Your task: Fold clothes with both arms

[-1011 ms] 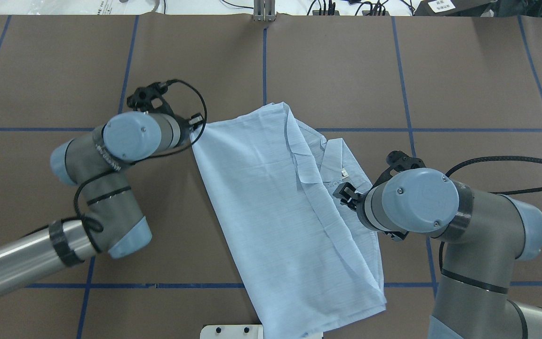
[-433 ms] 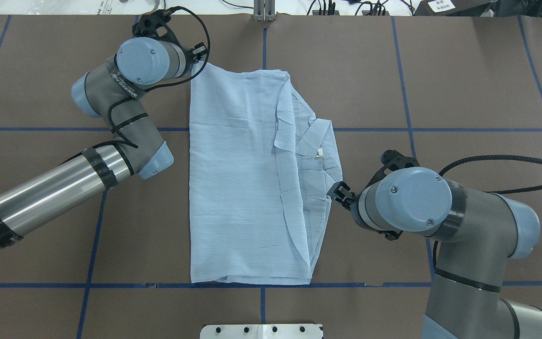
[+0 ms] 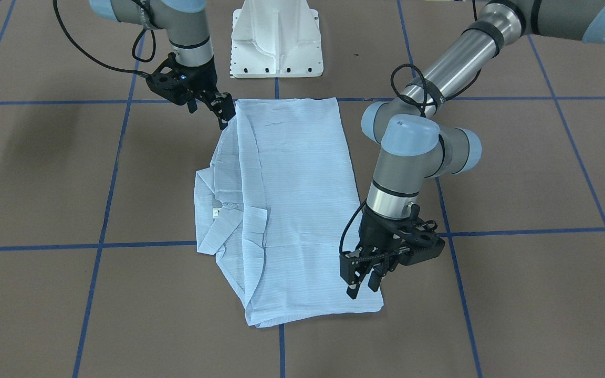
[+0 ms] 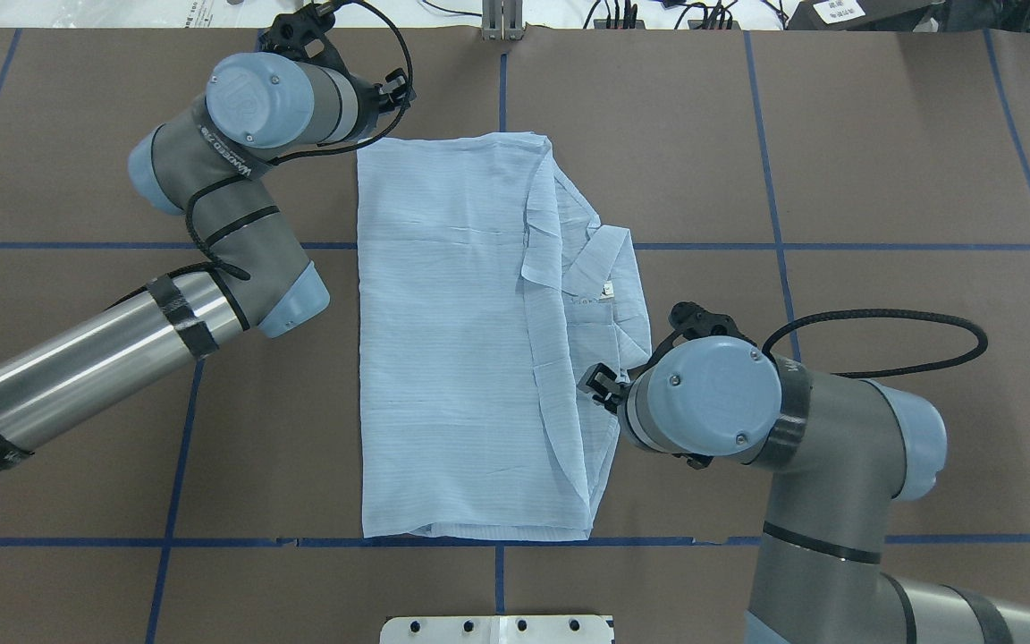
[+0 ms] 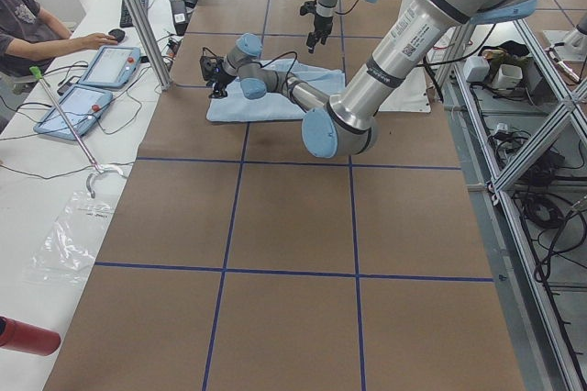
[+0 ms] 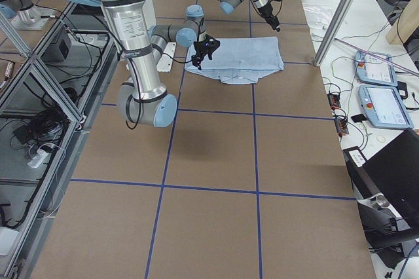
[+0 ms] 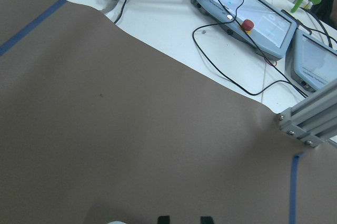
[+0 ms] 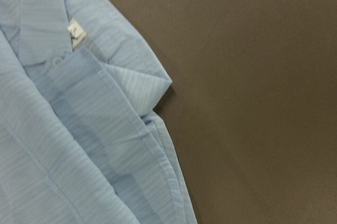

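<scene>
The shirt [image 4: 452,358] lay flat on the table [image 4: 882,161], folded into one long rectangle, between my two pairs of fingers. My left fingers [image 3: 364,282] hung just over one end corner of it and pointed down. They were spread a little, and they held nothing. In my left wrist view only bare table showed past the two black tips, and no cloth was between them.

My right fingers [image 3: 223,113] were at the opposite long edge, near the other end of the shirt. They hung a little above the layered edge there. They were wide apart and were not pinching the cloth. The collar [image 4: 595,259] and the white neck label [image 4: 608,288] were on this same side, a little farther along the edge from my right fingers. My right wrist view showed the label [image 8: 76,32] and the folded edge against the table.
</scene>
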### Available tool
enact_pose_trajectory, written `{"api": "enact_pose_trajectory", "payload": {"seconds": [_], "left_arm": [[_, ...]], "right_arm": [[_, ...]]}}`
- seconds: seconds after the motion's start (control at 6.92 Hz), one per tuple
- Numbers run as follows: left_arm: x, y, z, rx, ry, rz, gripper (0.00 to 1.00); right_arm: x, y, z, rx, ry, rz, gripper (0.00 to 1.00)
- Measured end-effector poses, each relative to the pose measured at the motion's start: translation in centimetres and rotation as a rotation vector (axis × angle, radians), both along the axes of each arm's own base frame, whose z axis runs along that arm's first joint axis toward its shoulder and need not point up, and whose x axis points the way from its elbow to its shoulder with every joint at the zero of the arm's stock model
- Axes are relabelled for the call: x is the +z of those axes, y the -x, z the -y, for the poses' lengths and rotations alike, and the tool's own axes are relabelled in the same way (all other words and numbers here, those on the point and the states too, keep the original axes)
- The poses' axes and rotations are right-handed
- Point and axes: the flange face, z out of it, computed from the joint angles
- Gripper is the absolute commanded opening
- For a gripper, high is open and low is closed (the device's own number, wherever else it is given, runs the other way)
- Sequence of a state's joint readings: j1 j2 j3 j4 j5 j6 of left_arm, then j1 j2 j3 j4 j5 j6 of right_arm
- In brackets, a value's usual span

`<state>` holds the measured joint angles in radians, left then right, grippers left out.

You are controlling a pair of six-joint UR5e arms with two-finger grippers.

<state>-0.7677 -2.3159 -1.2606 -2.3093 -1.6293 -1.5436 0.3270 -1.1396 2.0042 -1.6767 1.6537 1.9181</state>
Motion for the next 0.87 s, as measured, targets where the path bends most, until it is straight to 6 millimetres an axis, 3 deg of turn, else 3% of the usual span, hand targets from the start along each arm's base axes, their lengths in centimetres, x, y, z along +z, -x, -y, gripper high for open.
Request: {"api": "enact_pose_trajectory", "payload": {"seconds": [0.29, 0.43, 0.87], "left_arm": [[-0.5, 3.4, -4.0, 0.051, -0.024, -0.052, 0.99], [-0.8, 4.1, -4.9, 0.056, -0.025, -0.058, 0.99], [-0.8, 4.4, -5.7, 0.060, -0.019, -0.064, 0.99]], "right_arm": [[0.5, 3.6, -3.6, -0.198, -0.140, -0.056, 1.00], [0.7, 5.3, -4.3, -0.300, -0.219, -0.087, 1.00], [2.0, 7.7, -4.3, -0.523, -0.394, -0.166, 1.00]]}}
